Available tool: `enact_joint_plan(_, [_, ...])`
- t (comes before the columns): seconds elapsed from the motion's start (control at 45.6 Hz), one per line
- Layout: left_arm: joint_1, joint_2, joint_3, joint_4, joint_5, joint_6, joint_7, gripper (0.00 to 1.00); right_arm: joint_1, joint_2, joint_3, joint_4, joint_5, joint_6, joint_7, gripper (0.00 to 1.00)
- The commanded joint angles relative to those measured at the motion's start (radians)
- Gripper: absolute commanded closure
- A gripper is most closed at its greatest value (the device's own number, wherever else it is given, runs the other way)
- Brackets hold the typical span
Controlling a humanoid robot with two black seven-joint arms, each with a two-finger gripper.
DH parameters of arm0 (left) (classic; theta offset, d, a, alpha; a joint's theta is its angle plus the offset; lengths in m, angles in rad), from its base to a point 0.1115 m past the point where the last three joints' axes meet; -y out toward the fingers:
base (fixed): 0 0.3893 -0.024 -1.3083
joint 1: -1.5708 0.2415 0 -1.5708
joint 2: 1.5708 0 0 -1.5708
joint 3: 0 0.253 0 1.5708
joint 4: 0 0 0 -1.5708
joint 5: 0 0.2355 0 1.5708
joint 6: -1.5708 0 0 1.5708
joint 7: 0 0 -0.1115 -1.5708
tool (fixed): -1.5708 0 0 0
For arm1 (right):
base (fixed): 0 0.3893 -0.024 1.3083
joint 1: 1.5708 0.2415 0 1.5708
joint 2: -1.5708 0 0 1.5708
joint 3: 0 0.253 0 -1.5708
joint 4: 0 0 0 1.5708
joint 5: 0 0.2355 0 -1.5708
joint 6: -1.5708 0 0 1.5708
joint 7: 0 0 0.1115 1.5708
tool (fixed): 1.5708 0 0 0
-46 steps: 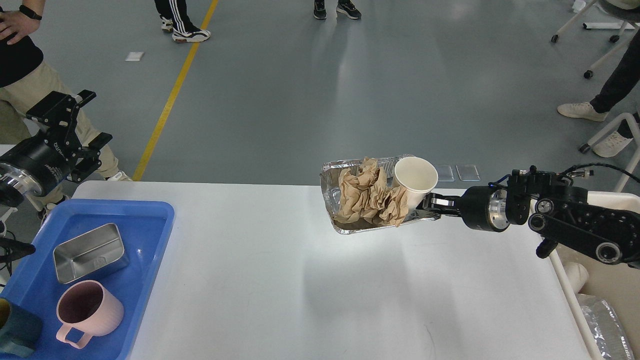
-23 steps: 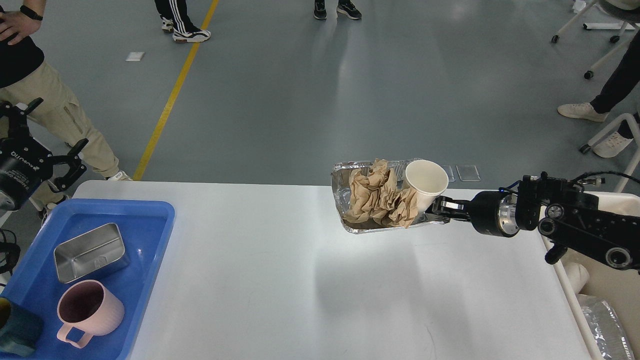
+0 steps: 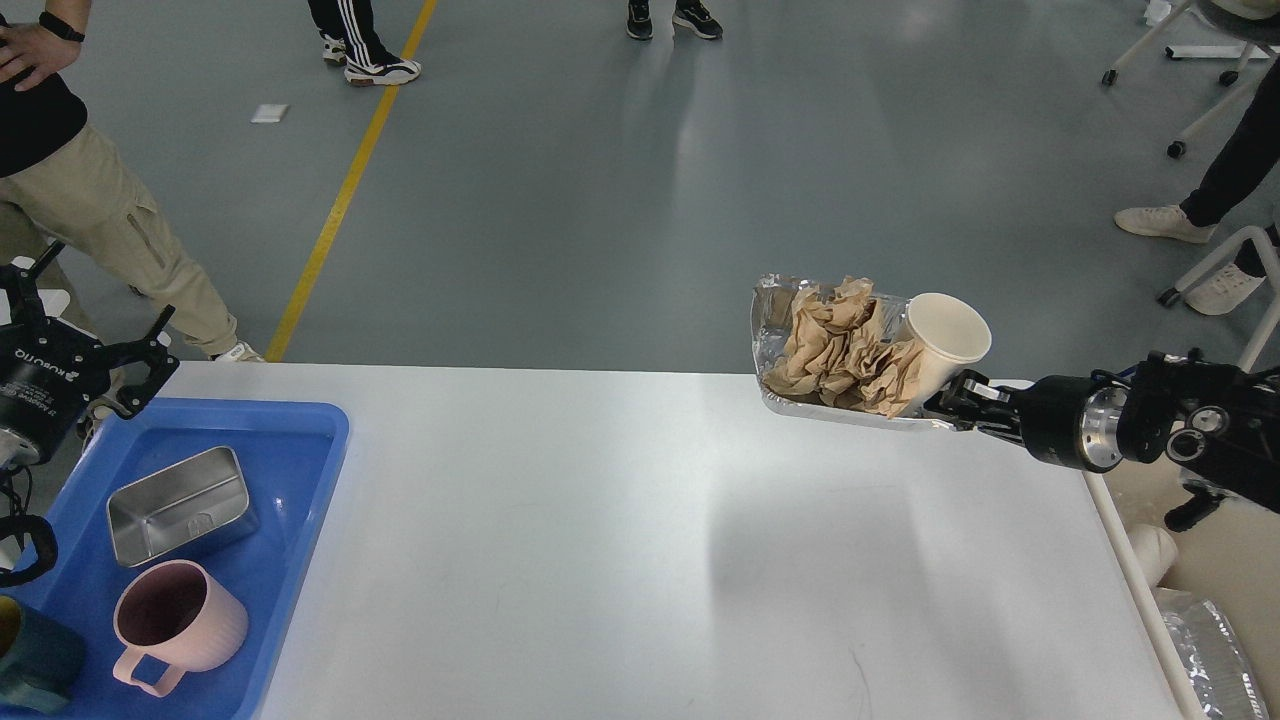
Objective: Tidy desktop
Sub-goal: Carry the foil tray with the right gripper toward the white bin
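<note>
The white desktop (image 3: 600, 540) fills the lower middle of the head view. My right gripper (image 3: 955, 405) is shut on the right rim of a foil tray (image 3: 772, 330), held in the air above the table's far right part. The tray holds crumpled brown paper (image 3: 840, 345) and a tilted white paper cup (image 3: 940, 345). My left gripper (image 3: 90, 320) hovers at the far left, above the back corner of the blue tray (image 3: 310, 500), its fingers (image 3: 150, 345) spread open and empty.
In the blue tray lie a steel box (image 3: 180, 505), a pink mug (image 3: 175, 625) and a dark teal cup (image 3: 35, 665). A beige bin (image 3: 1215, 560) with trash stands past the table's right edge. People stand on the floor beyond.
The right gripper has carried the foil tray rightwards, toward the table's right edge. The left gripper has drawn back to the left and lower.
</note>
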Motion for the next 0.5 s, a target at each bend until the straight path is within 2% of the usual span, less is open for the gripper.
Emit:
enact_joint_plan(0.0, [0.022,-0.017,-0.013,-0.001,-0.001,-0.048,0.000,0.03,-0.017,-0.039,0.000,-0.009,0.086,-0.010,0.000,1.00])
enact_joint_plan(0.175, [0.054,-0.022,-0.059,-0.001,-0.001,-0.079,0.000,0.03,-0.045,-0.097,0.008,-0.025,0.193,-0.028,0.000,1.00])
enact_joint_plan(0.482, [0.082,-0.039,-0.062,-0.015,-0.001,-0.096,-0.001,0.03,-0.088,-0.205,0.008,-0.086,0.410,-0.026,0.000,1.00])
